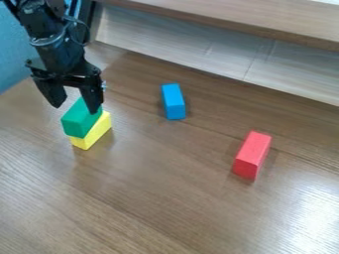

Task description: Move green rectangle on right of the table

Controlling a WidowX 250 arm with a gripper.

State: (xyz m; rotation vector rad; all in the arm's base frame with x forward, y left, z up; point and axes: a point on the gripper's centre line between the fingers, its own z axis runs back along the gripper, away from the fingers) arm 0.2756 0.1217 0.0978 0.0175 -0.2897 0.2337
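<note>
My gripper [75, 108] is at the upper left with its fingers apart, pointing down over the stacked blocks. The green rectangular block [79, 120] rests on top of a yellow block [93, 133], at the left of the table. One finger stands left of the green block, and the other overlaps its upper right edge in the camera view. Whether that finger touches the block, I cannot tell. The green block's far end is partly hidden behind the gripper.
A blue block [173, 101] lies on the wooden table [152, 183] right of the stack. Farther right and nearer the camera is a red block [252, 155]. A pale panel and a raised wooden ledge [232, 21] run along the back.
</note>
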